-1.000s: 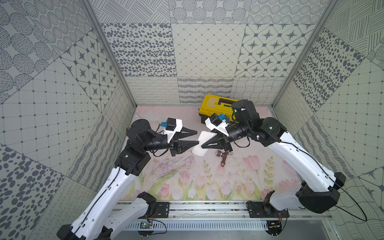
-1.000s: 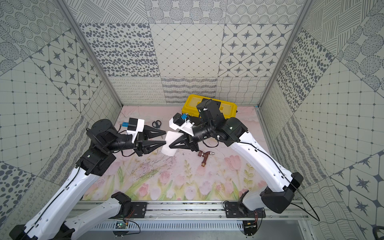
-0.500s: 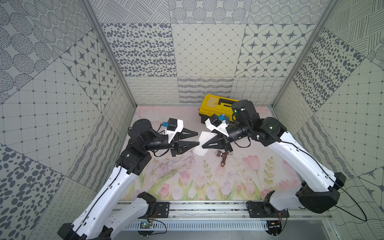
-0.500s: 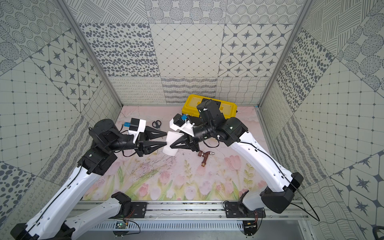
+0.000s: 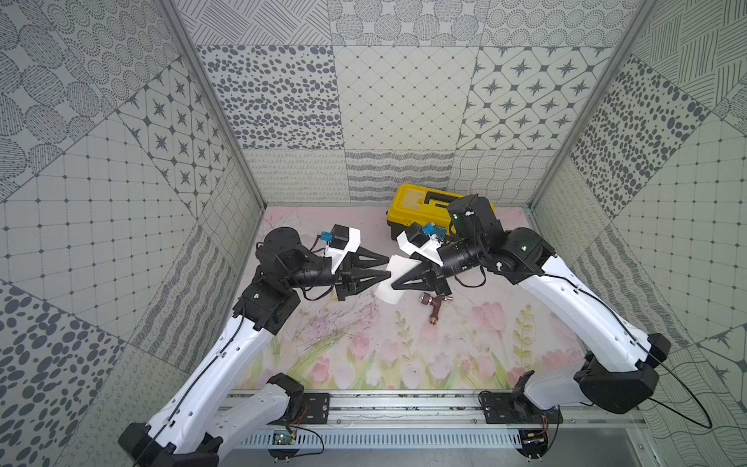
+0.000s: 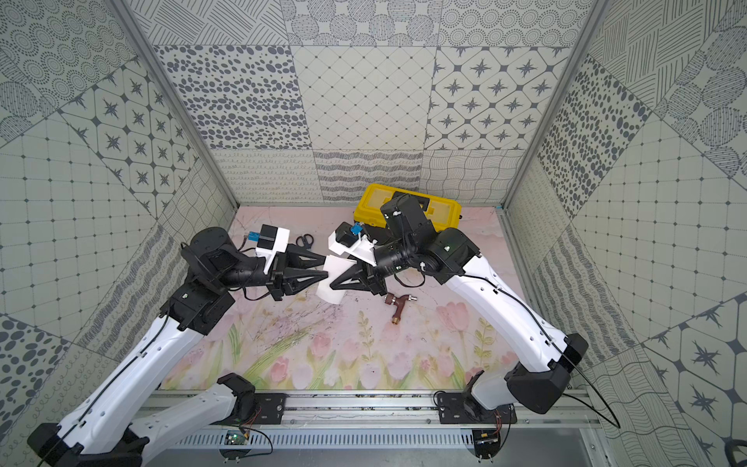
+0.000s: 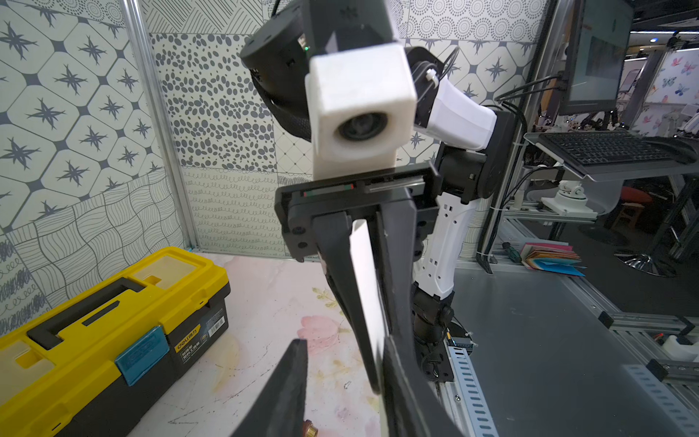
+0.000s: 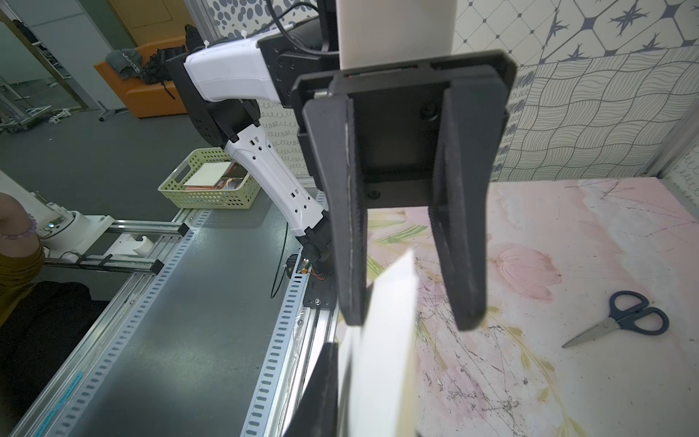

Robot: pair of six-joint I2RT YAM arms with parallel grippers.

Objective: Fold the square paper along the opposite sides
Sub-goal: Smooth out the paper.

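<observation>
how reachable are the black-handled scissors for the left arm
Probably yes: the black-handled steel scissors lie uncovered on the floral mat near the left gripper, whose jaws stand open around the white square paper, not gripping it.

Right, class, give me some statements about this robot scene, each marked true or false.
1. The right end effector grips the thin white square paper. True.
2. The yellow plastic toolbox stands open. False: its lid is shut.
3. The left end effector is open. True.
4. The black-handled metal scissors lie inside the toolbox. False: they lie on the floral mat.
</observation>
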